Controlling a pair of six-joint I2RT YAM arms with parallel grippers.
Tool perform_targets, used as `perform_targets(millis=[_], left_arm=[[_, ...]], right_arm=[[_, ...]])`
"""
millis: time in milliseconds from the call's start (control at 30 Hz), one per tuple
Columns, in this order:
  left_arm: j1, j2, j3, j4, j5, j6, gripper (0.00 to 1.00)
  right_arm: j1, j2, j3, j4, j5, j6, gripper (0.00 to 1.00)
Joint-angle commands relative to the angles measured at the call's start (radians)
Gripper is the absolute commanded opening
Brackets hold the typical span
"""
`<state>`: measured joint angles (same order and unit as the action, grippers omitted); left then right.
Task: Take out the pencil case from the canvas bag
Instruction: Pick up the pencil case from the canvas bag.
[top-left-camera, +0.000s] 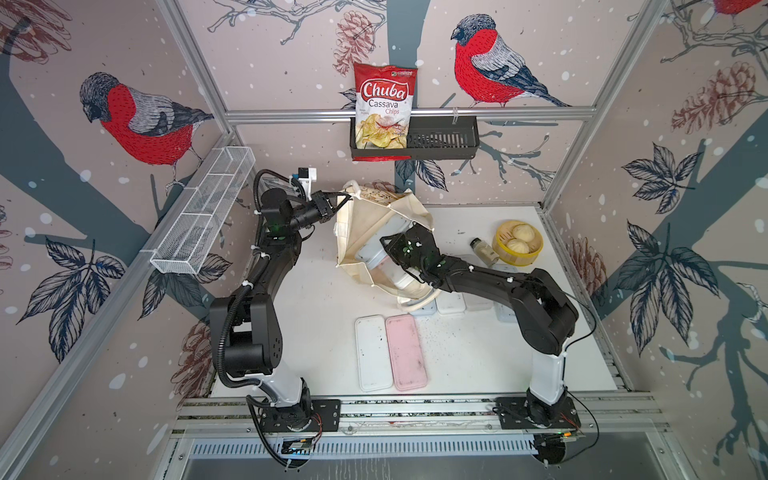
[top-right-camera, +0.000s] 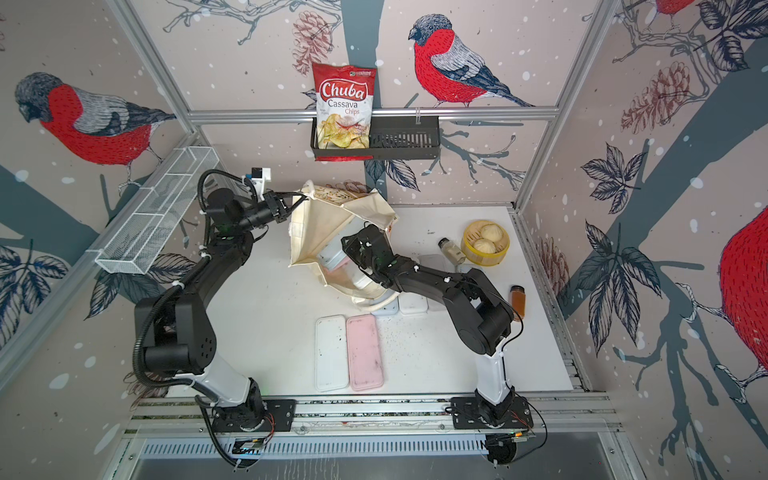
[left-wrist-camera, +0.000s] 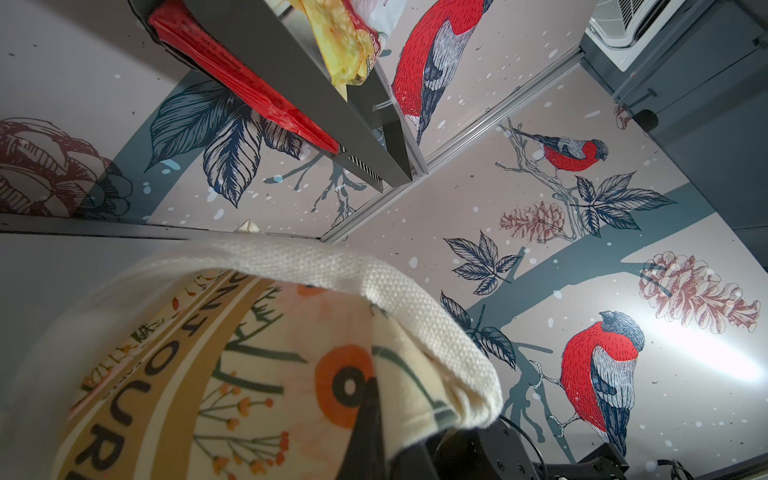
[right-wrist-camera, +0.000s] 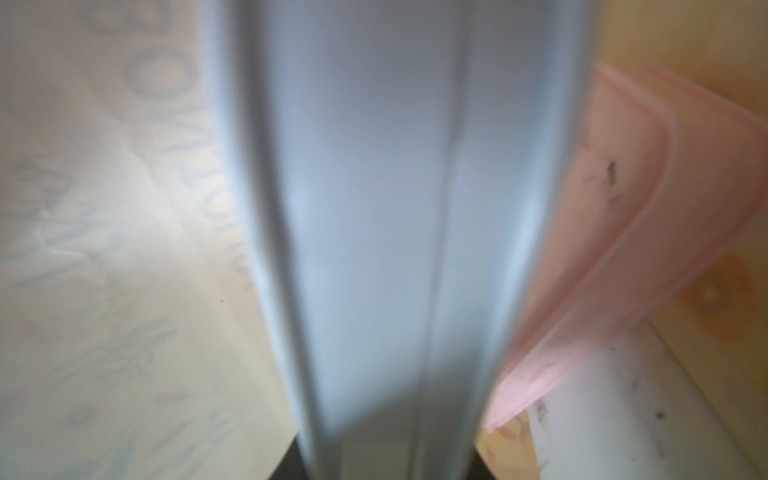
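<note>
Canvas bag (top-left-camera: 365, 224), pinched by left end effector (top-left-camera: 340, 200), opens rightward; right end effector (top-left-camera: 388, 245) clamps pencil case (right-wrist-camera: 374, 208) lengthwise.

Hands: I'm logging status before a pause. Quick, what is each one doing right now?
Left hand: closed on the canvas bag at its top edge.
Right hand: inside the bag, closed on a pale blue pencil case.

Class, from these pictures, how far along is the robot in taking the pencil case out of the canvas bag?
Done: the left gripper is shut on the edge of the canvas bag, holding its mouth open. In hand: the right gripper reaches inside, shut on a pale blue pencil case. Left: lifting the case clear; it is not yet out.
</note>
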<state>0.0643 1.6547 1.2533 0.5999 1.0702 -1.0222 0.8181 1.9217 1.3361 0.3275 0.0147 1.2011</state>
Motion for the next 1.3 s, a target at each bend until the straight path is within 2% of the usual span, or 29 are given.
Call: perform_targets(millis=[0, 200, 667, 1000, 1267], left_arm=[[0.006, 0.007, 0.000, 0.080, -0.035, -0.012, 0.00], [0.006, 0.003, 0.003, 0.084, -0.033, -0.016, 0.00], [0.013, 0.001, -0.003, 0.132, -0.022, -0.049, 0.00], [0.019, 0.014, -0.015, 0.190, -0.021, -0.074, 0.00], [0.050, 0.011, -0.023, 0.215, -0.029, -0.088, 0.00]], right_arm=[[0.006, -0.027, -0.005, 0.038, -0.003, -0.090, 0.24], [0.007, -0.050, 0.002, 0.027, -0.041, -0.139, 0.24], [0.020, -0.143, -0.047, -0.005, -0.030, -0.187, 0.23], [0.042, -0.254, -0.035, -0.120, -0.021, -0.349, 0.22], [0.029, -0.372, -0.056, -0.181, -0.117, -0.479, 0.22]])
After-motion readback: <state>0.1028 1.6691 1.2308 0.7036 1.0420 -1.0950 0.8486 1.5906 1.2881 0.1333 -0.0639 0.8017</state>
